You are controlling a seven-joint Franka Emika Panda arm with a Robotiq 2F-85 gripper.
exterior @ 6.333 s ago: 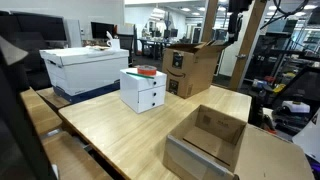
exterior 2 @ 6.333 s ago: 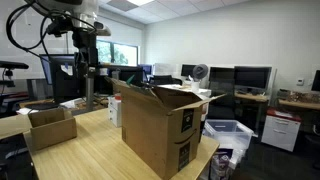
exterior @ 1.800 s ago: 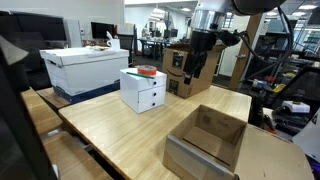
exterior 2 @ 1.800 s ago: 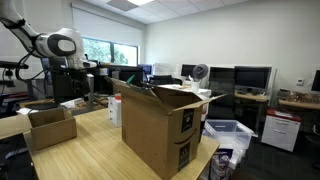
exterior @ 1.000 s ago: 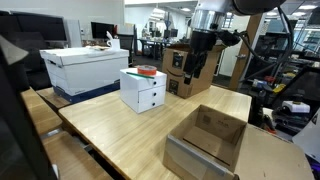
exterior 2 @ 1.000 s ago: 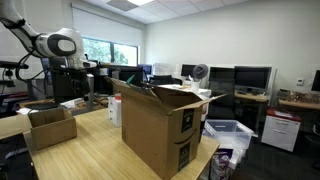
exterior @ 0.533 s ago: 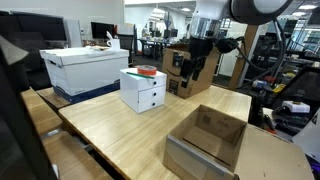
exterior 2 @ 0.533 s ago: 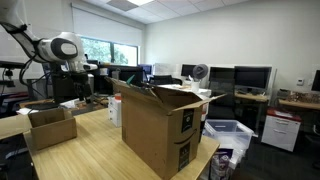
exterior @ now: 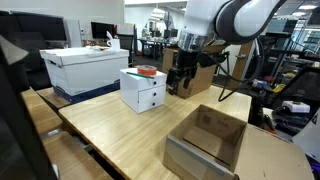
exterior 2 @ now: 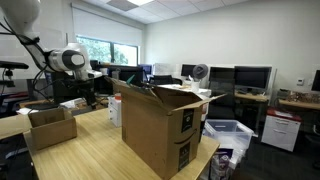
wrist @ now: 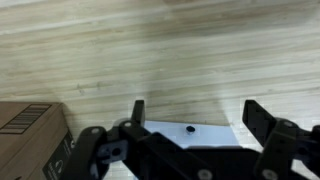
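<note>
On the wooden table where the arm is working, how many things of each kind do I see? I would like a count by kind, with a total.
Brown cardboard boxes: 2 (low open cardboard box, tall cardboard box)
White drawer unit: 1
Orange tape roll: 1
Green pencil: 1
Total: 5

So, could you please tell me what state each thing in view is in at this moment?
claw: open, holding nothing.
white drawer unit: upright, all three drawers shut.
tall cardboard box: top flaps open.
low cardboard box: open at the top, looks empty.
white storage box: lid on.
</note>
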